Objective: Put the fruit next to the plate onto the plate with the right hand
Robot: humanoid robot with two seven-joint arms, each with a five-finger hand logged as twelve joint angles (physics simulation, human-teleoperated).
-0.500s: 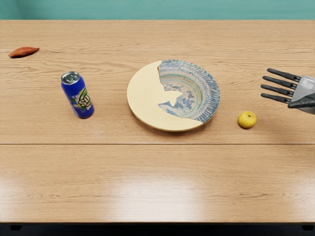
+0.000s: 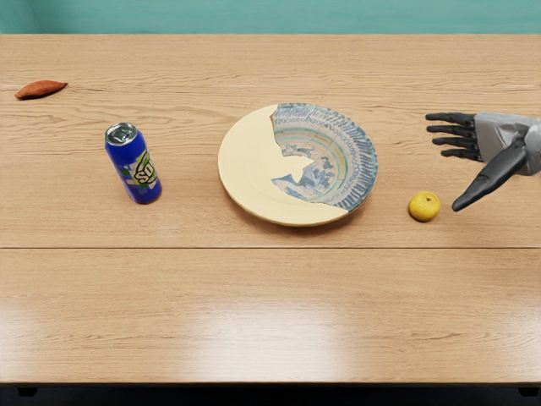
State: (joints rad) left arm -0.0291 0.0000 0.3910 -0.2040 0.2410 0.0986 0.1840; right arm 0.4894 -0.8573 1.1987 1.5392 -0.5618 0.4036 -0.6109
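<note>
Now: right hand [image 2: 483,150] hangs just right of the yellow fruit [image 2: 424,205], empty, fingers [image 2: 445,117] spread and thumb angled down toward it, seemingly readying a grasp, while the fruit sits on the table [image 2: 270,296] near the plate [image 2: 249,165], right of its rim.

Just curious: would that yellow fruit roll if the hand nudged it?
Probably: the yellow fruit looks round and lies free on the flat table, so it may roll. Small beside the right hand, it is likely light.
</note>
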